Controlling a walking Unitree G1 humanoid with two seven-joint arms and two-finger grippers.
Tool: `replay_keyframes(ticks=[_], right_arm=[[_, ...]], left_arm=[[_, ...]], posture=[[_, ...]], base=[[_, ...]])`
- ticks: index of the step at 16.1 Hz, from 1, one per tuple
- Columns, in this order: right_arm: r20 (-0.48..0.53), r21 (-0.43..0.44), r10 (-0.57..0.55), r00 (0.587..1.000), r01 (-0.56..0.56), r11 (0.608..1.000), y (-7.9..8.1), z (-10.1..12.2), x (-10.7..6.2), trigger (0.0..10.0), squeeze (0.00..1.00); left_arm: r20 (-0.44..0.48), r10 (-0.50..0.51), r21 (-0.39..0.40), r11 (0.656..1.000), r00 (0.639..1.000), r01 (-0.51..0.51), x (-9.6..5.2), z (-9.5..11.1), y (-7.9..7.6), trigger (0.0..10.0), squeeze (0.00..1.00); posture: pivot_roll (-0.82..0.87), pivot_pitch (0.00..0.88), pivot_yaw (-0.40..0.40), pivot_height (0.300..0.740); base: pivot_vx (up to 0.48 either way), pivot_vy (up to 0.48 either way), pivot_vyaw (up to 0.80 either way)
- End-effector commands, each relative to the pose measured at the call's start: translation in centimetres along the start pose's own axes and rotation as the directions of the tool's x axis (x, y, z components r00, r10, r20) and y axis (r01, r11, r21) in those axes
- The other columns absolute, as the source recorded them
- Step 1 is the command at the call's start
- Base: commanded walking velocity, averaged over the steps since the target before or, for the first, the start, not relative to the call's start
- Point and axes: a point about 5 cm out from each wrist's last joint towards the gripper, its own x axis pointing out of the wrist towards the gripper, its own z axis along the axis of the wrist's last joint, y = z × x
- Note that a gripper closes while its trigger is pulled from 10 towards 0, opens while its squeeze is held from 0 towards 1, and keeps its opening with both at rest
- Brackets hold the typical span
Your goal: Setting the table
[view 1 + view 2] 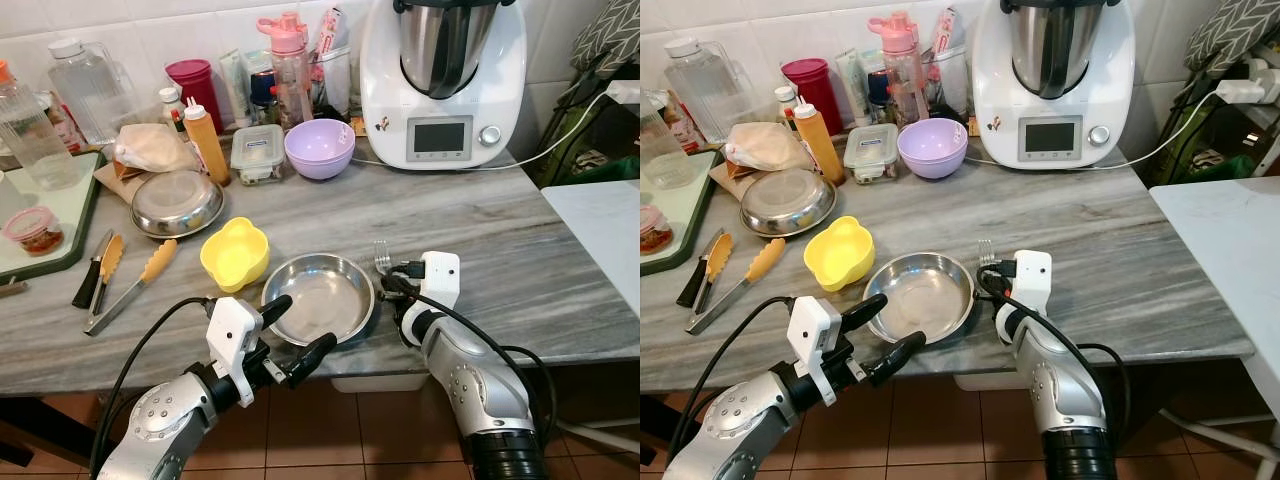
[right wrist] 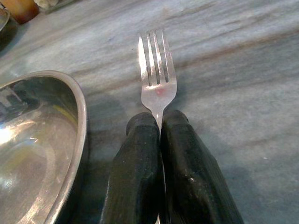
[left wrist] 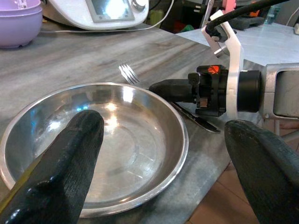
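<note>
Left gripper [image 1: 290, 335] sat spread at lower centre, short of the steel plate [image 1: 318, 297].
Right gripper [image 2: 158, 122] pinched my fork [image 2: 157, 70] by the handle, tines pointing up-frame, just right of the plate rim.

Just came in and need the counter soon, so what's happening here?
The robot is setting a place on the grey marble counter. Its right gripper is shut on a silver metal fork, holding it just right of a shallow round steel plate near the counter's front edge. The left gripper hovers open at the plate's near rim, holding nothing.
</note>
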Motion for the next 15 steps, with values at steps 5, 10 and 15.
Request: replay_keyframes(ticks=[5,10,15], right_arm=[[-0.068,0.009,0.004,0.998,-0.003,1.0,0.1,-1.6,0.1,10.0,1.0],[-0.059,-0.015,-0.012,0.998,0.011,1.0,-0.4,-1.5,0.0,10.0,1.0],[-0.052,-0.086,-0.028,0.998,0.023,0.996,-0.9,-1.4,-0.2,10.0,1.0]], left_arm=[[-0.01,0.004,0.01,1.0,1.0,-0.004,-0.2,0.1,0.2,10.0,0.0],[-0.011,0.005,0.008,1.0,1.0,-0.005,-0.2,0.1,0.3,10.0,0.0],[-0.014,0.01,0.006,1.0,1.0,-0.01,-0.1,-0.1,0.4,10.0,0.0]], posture=[[-0.23,0.032,0.093,0.74],[-0.23,0.03,0.095,0.74],[-0.23,0.026,0.095,0.74]], base=[[0.0,0.0,0.0],[0.0,0.0,0.0],[0.0,0.0,0.0]])
